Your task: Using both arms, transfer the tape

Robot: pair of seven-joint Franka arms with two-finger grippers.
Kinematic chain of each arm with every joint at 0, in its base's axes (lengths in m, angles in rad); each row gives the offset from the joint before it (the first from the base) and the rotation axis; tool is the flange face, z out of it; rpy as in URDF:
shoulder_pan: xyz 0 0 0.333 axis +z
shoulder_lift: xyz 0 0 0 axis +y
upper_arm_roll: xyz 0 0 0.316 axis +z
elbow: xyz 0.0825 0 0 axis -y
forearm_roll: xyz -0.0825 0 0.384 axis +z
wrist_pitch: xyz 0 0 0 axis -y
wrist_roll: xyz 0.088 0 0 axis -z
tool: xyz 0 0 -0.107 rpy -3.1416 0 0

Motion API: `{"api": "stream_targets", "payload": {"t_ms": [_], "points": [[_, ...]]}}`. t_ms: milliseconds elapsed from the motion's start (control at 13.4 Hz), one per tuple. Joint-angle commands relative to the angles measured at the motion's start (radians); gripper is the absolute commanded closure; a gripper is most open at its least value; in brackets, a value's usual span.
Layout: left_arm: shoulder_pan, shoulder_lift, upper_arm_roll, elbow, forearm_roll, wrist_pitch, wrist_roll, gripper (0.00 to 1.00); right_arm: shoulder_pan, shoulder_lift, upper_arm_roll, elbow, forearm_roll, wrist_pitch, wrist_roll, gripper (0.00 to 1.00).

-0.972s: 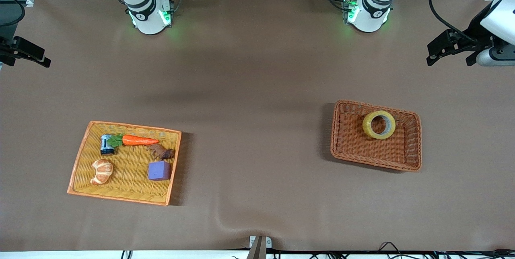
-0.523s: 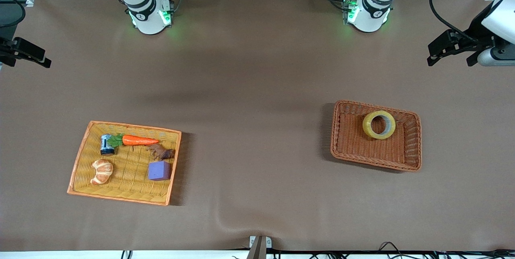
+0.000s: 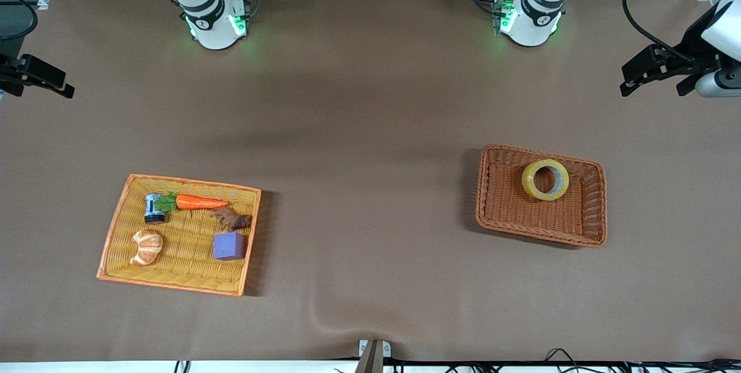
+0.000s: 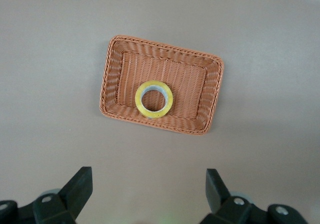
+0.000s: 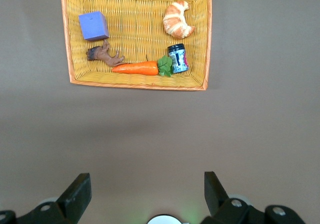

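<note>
The tape (image 3: 545, 179), a yellowish ring with a grey core, lies flat in a brown wicker basket (image 3: 541, 236) toward the left arm's end of the table. It also shows in the left wrist view (image 4: 154, 99), inside the basket (image 4: 160, 126). My left gripper (image 3: 657, 79) is open and empty, high over the table's edge at the left arm's end; its jaws (image 4: 149, 189) stand wide apart. My right gripper (image 3: 23, 75) is open and empty, high over the edge at the right arm's end, also seen in the right wrist view (image 5: 147, 189).
A yellow wicker tray (image 3: 173, 283) toward the right arm's end holds a carrot (image 3: 200, 202), a croissant (image 3: 146, 246), a purple cube (image 3: 229, 245), a small jar (image 3: 153, 208) and a brown toy animal (image 3: 233, 219). Both arm bases stand at the table's back edge.
My left gripper has drifted slightly outward toward its end of the table. The right gripper, the tape and the baskets have barely moved.
</note>
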Motion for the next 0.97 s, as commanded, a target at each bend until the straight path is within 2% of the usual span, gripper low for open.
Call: {"api": "stream_targets", "payload": {"t_ms": [0, 150, 897], "points": [[-0.029, -0.019, 0.022, -0.023, 0.02, -0.002, 0.02, 0.0, -0.001, 0.01, 0.004, 0.021, -0.001, -0.005, -0.001, 0.0], [-0.038, -0.018, 0.022, -0.022, 0.049, -0.016, 0.023, 0.0, -0.001, 0.01, 0.004, 0.021, -0.001, -0.005, -0.001, 0.0], [-0.026, -0.004, 0.038, -0.037, 0.043, 0.007, 0.029, 0.0, 0.007, 0.01, 0.004, 0.021, -0.002, -0.003, -0.001, 0.0]]}}
